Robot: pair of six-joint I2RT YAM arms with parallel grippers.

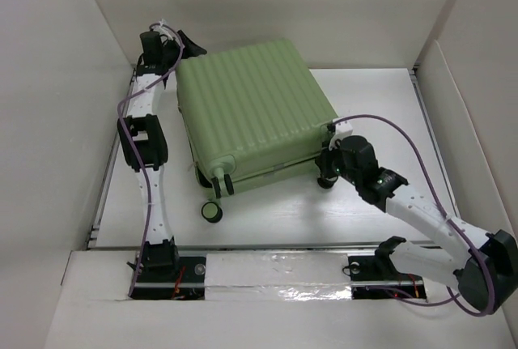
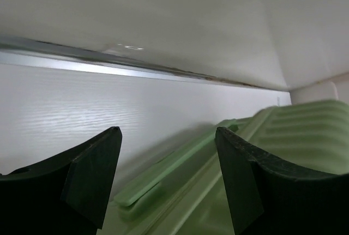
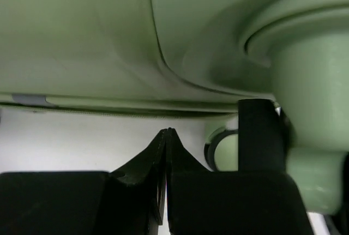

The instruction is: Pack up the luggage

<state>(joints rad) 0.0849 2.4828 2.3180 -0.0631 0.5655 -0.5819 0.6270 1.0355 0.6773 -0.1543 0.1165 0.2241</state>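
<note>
One light-green ribbed luggage (image 1: pixel 255 110) lying closed, left claw (image 2: pixel 168 137) spread, right claw (image 3: pixel 166 137) clenched

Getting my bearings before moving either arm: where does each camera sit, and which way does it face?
Top external: fixed above and behind, looking down on the white table and closed light-green ribbed hard-shell suitcase; left arm, right arm show.
Left wrist: low at the suitcase's far-left corner, facing along its edge; open left gripper shows.
Right wrist: low at the near-right corner, facing the shell and a caster wheel; shut right gripper shows.
All three share the suitcase.
</note>
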